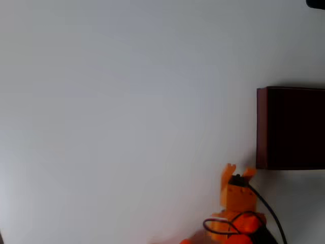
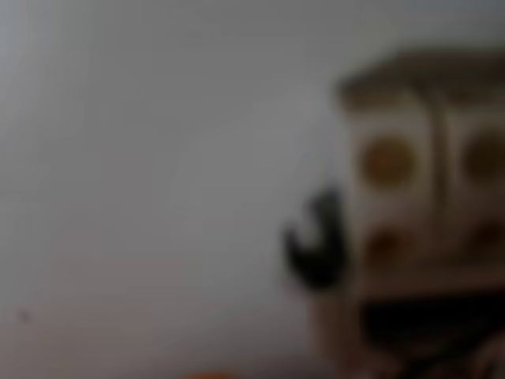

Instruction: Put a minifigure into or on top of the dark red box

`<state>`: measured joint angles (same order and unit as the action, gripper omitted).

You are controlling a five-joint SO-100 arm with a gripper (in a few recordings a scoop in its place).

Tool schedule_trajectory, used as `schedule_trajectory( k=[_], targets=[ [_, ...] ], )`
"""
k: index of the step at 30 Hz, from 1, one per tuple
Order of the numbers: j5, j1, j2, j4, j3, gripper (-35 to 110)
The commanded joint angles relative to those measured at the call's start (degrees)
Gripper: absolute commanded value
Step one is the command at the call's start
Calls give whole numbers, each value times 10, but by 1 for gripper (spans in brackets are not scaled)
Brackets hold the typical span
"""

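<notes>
The dark red box (image 1: 261, 127) stands at the right edge of the overhead view, its near-black interior facing up. My orange gripper (image 1: 239, 172) sits just below and left of the box's near corner, fingertips pointing toward it. In the wrist view, a blurred cream minifigure (image 2: 410, 197) with a dark grey part (image 2: 316, 245) looms very close to the camera at the right, seemingly held by the gripper. The gripper's body hides the figure from above.
The white tabletop (image 1: 127, 117) stretches bare to the left and above the gripper. A black cable (image 1: 269, 211) runs from the wrist toward the bottom right. A dark object (image 1: 316, 3) pokes in at the top right corner.
</notes>
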<state>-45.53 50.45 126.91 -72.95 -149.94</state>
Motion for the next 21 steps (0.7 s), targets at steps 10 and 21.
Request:
schedule_trajectory(
  k=[10, 21],
  targets=[
    [33, 25, -63, 10, 35, 18],
    [47, 29, -101, 22, 47, 7]
  ],
)
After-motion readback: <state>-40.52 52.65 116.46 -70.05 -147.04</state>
